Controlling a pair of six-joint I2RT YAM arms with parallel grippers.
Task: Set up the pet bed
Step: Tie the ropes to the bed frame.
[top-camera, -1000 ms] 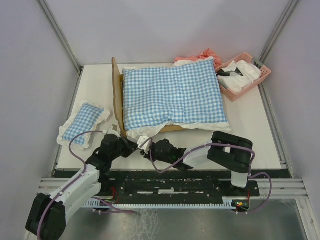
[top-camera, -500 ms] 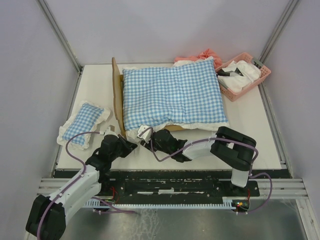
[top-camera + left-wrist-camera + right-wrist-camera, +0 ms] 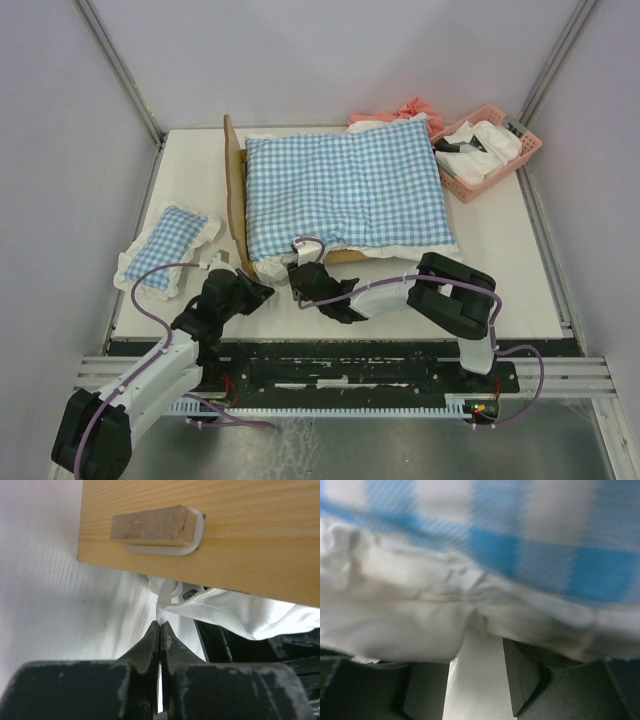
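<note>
As the checked cushion [image 3: 340, 190] lies across the pet bed [image 3: 236, 190] on the desk [image 3: 500, 270], the left hand [image 3: 161, 627] pinches its white frill [image 3: 225, 610] at the bed's near corner; the right hand [image 3: 477, 652], just beside, gapes empty (frill-tidying, seemingly). Next: tug the frill straight.

Bright, even light; right wrist view blurred, soft shadows.

Pet bed [image 3: 236, 205]: light-wood frame, sits flat on white table [image 3: 500, 270], mid-rear, long axis L-R. Headboard [image 3: 232, 165] at L end stands vertical, seen edge-on from top view. Most of frame hidden under checked cushion [image 3: 345, 190]; headboard & 1 short strip of near rail [image 3: 345, 257] show. L wrist view: pale pine panel [image 3: 240, 535] w/ 1 small wood block [image 3: 150, 526] in white bracket.
</note>
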